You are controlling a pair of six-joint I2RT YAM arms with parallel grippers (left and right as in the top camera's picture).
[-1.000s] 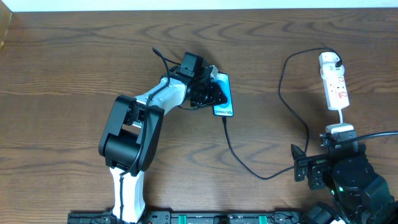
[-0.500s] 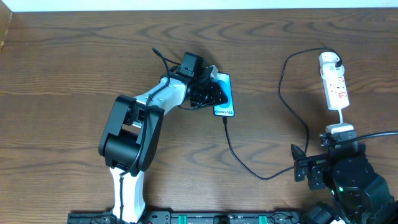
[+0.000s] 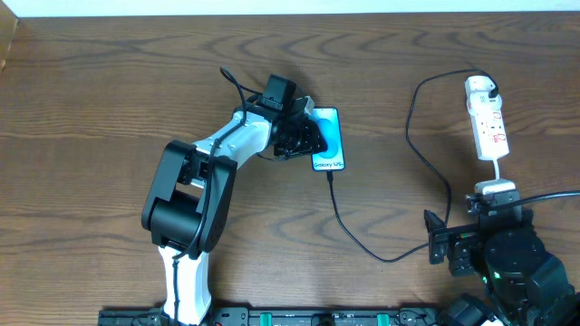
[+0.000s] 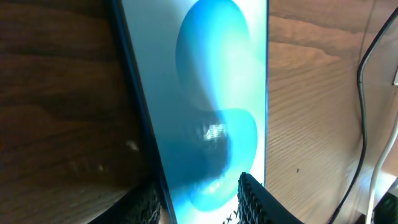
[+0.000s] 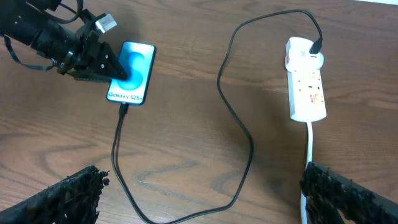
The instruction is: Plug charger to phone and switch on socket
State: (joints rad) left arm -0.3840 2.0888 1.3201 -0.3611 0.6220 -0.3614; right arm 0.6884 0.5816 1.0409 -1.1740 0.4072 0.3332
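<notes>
L claw (image 3: 308, 138) parted, tips over left side of phone (image 3: 333, 136); no clear grip. Phone flat, mid-counter (image 3: 91, 109). Charger (image 3: 348, 231) tip at phone's btm edge, cable loops R to socket (image 3: 490, 127). R claw (image 5: 202, 179) wide open, empty.

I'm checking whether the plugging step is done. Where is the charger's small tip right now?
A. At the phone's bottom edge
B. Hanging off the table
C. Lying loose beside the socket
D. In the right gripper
A: the charger runs up to the bottom edge of the phone and its tip meets it there, well away from the open right gripper and the socket.
</notes>
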